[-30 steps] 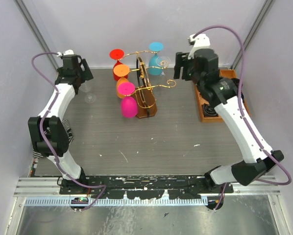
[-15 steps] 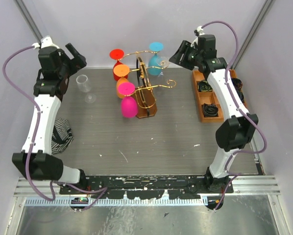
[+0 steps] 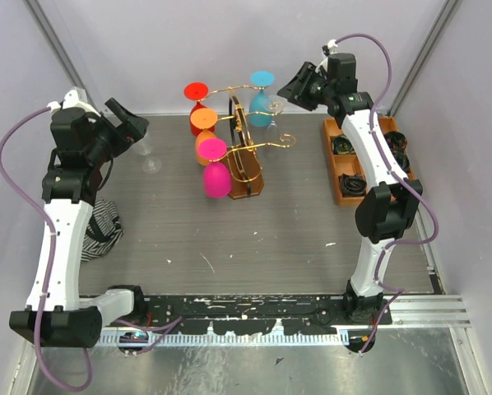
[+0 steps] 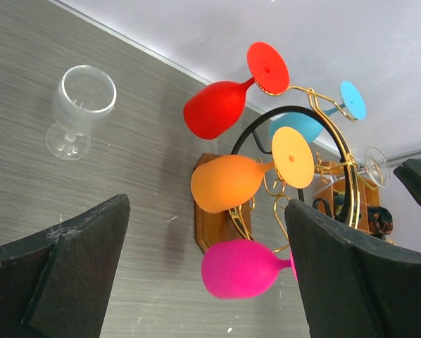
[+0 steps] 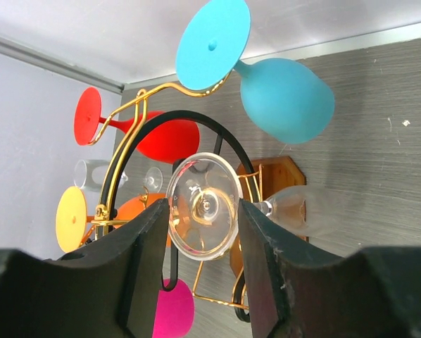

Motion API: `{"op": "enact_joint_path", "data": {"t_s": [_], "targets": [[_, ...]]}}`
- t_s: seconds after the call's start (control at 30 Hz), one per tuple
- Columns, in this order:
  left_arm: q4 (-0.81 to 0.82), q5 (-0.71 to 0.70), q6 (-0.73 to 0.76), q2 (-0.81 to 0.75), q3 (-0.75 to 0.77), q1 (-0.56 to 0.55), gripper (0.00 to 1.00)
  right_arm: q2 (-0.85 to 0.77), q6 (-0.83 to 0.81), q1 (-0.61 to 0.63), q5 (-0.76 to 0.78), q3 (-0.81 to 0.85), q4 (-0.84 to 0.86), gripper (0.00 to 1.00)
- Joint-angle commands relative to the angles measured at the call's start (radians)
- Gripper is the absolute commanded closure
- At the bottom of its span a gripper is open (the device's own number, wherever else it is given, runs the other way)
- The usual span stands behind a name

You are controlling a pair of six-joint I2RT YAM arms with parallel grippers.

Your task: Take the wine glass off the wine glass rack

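Note:
The wine glass rack (image 3: pixel 244 152) is a gold wire stand on a brown wooden base (image 3: pixel 250 183). Red (image 3: pixel 197 92), orange (image 3: pixel 203 121), pink (image 3: pixel 216 178) and blue (image 3: pixel 261 109) glasses hang on it. A clear wine glass (image 3: pixel 275 104) hangs on its right side. My right gripper (image 3: pixel 290 92) is beside it. In the right wrist view the right gripper (image 5: pixel 204 211) is closing on the clear glass's round foot (image 5: pixel 203 205), and its bowl (image 5: pixel 305 210) points right. My left gripper (image 3: pixel 129 132) is open and empty, left of the rack (image 4: pixel 305 151).
A second clear glass (image 4: pixel 80 109) stands upright on the table at the back left, just below my left gripper in the top view. An orange-brown compartment tray (image 3: pixel 342 169) lies at the right. A striped cloth (image 3: pixel 104 229) lies at the left edge.
My right gripper has edged left onto the clear glass at the rack. My left arm has risen, its gripper now over the standing clear glass.

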Motion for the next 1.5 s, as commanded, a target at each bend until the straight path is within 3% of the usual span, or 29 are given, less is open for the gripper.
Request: {"op": "enact_joint_path", "data": {"t_s": [0.0, 0.47, 0.63, 0.9, 1.47], "targets": [[-0.031, 0.041, 0.02, -0.028, 0.003, -0.002, 0.02, -0.003, 0.015, -0.007, -0.01, 0.01, 0.074, 0.51], [-0.059, 0.065, 0.023, -0.057, -0.001, -0.001, 0.02, 0.031, -0.008, -0.007, -0.026, -0.013, 0.079, 0.55], [-0.06, 0.074, 0.022, -0.054, -0.005, -0.001, 0.02, 0.04, 0.008, -0.008, -0.076, -0.019, 0.108, 0.66], [-0.064, 0.083, 0.022, -0.053, -0.009, -0.001, 0.02, 0.028, 0.045, -0.007, -0.121, -0.047, 0.169, 0.99], [-0.072, 0.098, 0.022, -0.052, -0.01, -0.001, 0.02, -0.151, 0.178, -0.043, -0.22, -0.291, 0.346, 0.99]]}}
